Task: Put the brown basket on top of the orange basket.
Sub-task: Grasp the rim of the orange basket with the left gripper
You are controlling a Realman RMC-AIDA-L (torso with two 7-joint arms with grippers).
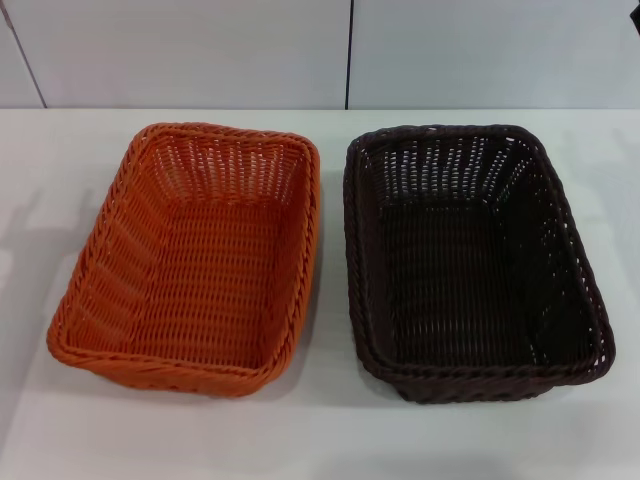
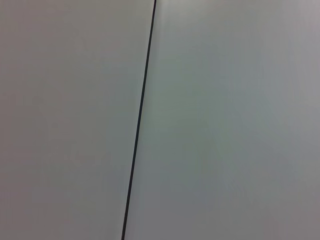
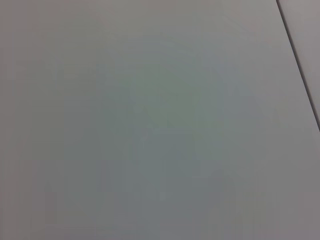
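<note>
The orange basket (image 1: 190, 255) sits on the white table at the left in the head view, upright and empty. The brown basket (image 1: 470, 260), dark and nearly black, sits right beside it at the right, upright and empty, with a narrow gap between their rims. Neither gripper shows in any view. Both wrist views show only plain pale wall panels with a thin dark seam (image 2: 140, 120).
The white table (image 1: 320, 440) stretches around both baskets. A pale panelled wall (image 1: 200, 50) with dark seams stands behind the table's far edge.
</note>
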